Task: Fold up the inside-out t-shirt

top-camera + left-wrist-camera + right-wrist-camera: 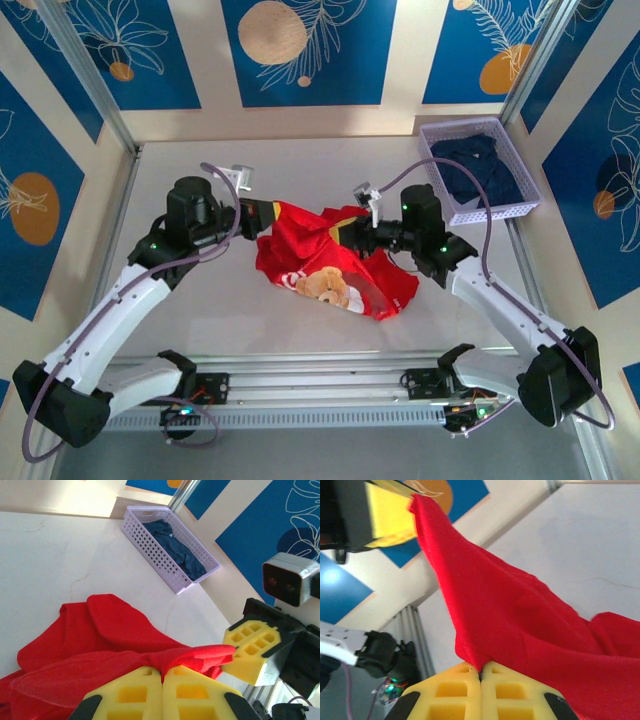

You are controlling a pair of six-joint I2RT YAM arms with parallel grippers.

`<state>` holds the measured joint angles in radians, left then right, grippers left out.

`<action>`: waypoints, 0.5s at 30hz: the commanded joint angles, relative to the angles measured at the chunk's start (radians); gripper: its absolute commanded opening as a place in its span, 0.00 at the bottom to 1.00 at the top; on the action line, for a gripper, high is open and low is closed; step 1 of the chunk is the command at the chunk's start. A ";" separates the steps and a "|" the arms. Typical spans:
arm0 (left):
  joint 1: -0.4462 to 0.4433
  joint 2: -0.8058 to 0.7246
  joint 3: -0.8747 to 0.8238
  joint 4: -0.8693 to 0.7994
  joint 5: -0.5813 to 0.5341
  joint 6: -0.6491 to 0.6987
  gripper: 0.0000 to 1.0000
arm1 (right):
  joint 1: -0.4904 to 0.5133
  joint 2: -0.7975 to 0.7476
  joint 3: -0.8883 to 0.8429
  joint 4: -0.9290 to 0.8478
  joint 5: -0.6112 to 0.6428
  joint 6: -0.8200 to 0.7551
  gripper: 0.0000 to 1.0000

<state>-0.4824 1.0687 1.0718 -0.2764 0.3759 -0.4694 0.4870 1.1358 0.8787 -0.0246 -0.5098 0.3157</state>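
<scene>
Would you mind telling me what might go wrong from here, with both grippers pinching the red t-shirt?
The left gripper and right gripper each pinch only a thin edge of the bright red cloth t-shirt; pulling apart may slip it free. The two grippers sit close together, so they might collide. The rest lies bunched on the white table, so creases may get folded in.

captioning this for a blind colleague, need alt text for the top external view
Seen from above, the left gripper and right gripper are both shut on the upper edge of a bright red t-shirt, a tan printed picture showing lower down. A lilac basket holding dark navy clothing sits at the far right of the pale table.
</scene>
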 commanded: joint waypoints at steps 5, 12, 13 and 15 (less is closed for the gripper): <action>0.016 0.032 -0.005 -0.099 -0.092 0.075 0.00 | -0.018 0.022 -0.013 0.192 -0.256 0.109 0.00; 0.016 0.028 -0.039 0.013 0.085 0.047 0.00 | -0.017 0.069 0.042 0.049 -0.155 0.068 0.00; 0.016 0.020 -0.043 0.034 0.116 0.034 0.00 | -0.016 0.073 0.060 -0.012 -0.101 0.043 0.02; 0.016 0.013 -0.046 0.079 0.186 -0.006 0.00 | -0.007 0.077 0.086 -0.109 0.020 0.006 0.07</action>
<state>-0.4770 1.1084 1.0363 -0.2916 0.4339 -0.4366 0.4747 1.2106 0.9039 0.0116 -0.6323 0.3820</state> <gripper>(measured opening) 0.036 0.067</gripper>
